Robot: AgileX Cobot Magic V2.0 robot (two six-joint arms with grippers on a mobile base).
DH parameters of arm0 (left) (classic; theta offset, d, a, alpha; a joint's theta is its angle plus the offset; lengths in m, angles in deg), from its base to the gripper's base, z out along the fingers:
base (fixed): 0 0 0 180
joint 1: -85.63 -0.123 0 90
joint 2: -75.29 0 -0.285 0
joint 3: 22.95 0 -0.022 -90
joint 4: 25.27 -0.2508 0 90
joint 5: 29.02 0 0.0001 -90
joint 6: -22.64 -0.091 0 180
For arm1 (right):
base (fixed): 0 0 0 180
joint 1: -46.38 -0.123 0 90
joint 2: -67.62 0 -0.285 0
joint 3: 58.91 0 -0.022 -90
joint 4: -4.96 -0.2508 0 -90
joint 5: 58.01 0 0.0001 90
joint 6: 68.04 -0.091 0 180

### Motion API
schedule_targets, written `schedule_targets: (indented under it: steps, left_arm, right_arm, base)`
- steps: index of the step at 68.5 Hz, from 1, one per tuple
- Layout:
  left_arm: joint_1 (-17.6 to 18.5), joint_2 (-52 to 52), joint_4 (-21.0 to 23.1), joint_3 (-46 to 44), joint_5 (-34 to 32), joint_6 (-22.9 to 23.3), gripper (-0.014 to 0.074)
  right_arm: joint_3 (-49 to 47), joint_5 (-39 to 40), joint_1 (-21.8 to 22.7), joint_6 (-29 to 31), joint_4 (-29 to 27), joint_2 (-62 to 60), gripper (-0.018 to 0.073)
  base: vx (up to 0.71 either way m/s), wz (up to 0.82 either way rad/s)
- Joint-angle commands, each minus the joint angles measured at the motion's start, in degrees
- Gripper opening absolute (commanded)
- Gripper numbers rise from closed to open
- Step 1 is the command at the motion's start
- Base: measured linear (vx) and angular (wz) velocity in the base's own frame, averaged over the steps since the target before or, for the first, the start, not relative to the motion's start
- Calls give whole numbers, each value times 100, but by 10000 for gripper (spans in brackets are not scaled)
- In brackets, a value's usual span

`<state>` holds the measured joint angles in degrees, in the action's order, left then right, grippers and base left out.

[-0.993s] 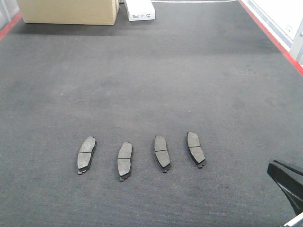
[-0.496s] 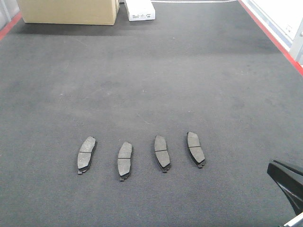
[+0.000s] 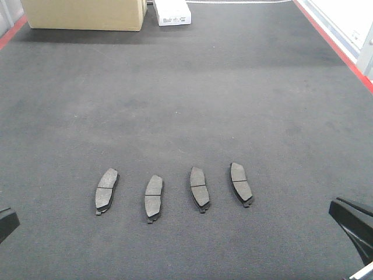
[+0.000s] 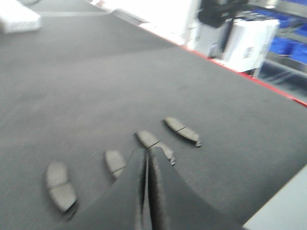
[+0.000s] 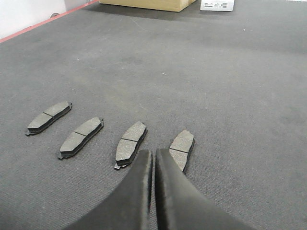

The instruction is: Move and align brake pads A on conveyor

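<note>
The black left gripper (image 4: 146,165) has its jaws pressed together, holding nothing. Four flat dark grey brake pads (image 3: 106,191) lie in a row, apart from each other, on the dark grey felt conveyor (image 3: 192,99). The black right gripper (image 5: 153,158) also has its jaws pressed together, holding nothing. A tan cardboard box (image 3: 84,13) and a small white box (image 3: 172,11) stand at the far end; their contents are not visible.

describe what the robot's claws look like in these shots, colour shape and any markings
Both claws are black. In the wrist views, the right claw and the left claw each show two broad fingers that taper to a blunt tip, with a matte, slightly textured surface. No markings or cables are visible on them. In the front view only dark, angular black corners show: the left claw and the right claw.
</note>
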<state>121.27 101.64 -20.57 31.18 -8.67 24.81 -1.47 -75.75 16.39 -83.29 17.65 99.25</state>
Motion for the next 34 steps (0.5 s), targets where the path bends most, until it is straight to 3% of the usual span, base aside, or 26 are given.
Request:
schedule_targets:
  steps: [1, 10, 15, 34]
  left_arm:
    - [43, 52, 325, -148, -574, -378, -7]
    - [2, 32, 300, -148, -657, -378, -6]
    - [-215, -62, 294, -142, -644, -378, -6]
    - [-2110, -1113, -190, 203, -544, -379, -6]
  right_arm:
    - [-146, 414, 2, 38, 92, 28, -6]
    - [-146, 414, 2, 38, 92, 28, -6]
    - [-146, 414, 2, 38, 92, 28, -6]
    - [-146, 414, 2, 38, 92, 28, -6]
  base:
    - [0, 0]
    - [0, 0]
    - [0, 0]
    - [0, 0]
